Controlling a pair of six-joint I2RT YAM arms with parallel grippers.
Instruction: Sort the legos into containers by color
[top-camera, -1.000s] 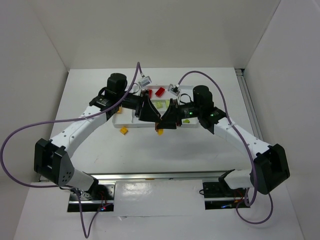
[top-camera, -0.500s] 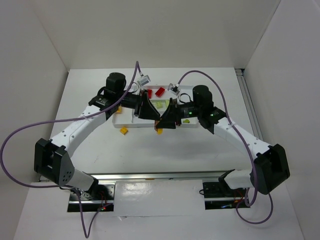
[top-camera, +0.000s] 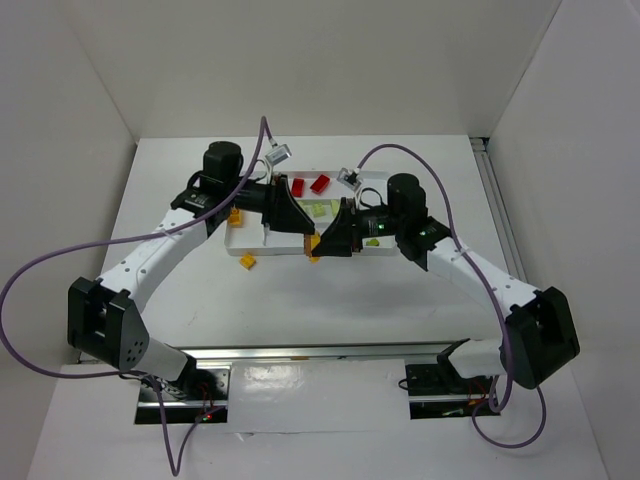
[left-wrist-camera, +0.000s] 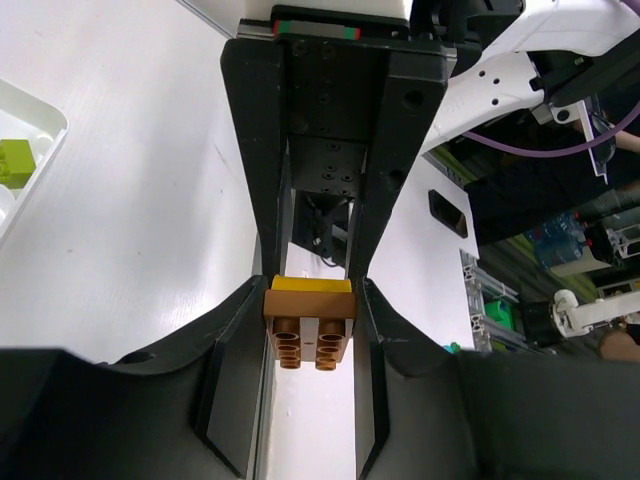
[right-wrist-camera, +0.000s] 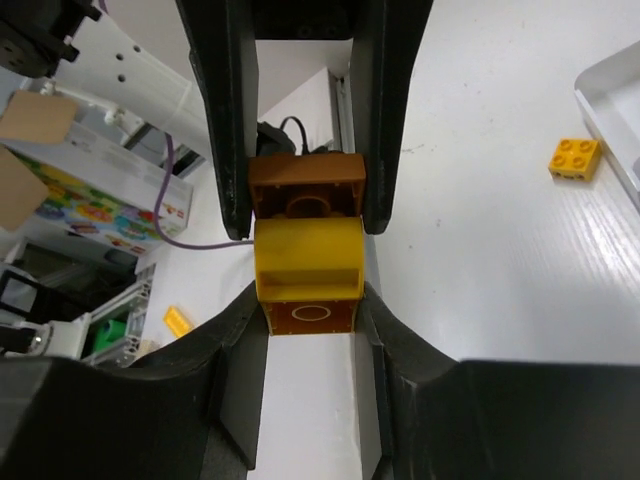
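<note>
Both left pincer (left-wrist-camera: 310, 325) and right pincer (right-wrist-camera: 308, 300) clamp one yellow-brown lego (right-wrist-camera: 306, 255).

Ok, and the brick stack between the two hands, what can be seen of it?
The stack is glossy plastic: a yellow brick joined to brown ones, with brown studs facing the left wrist view. It lies sideways, apparently lifted off the table, by the near edge of the tray. The left hand clamps the brown studded end and the right hand the yellow end. Nothing else touches it.
</note>
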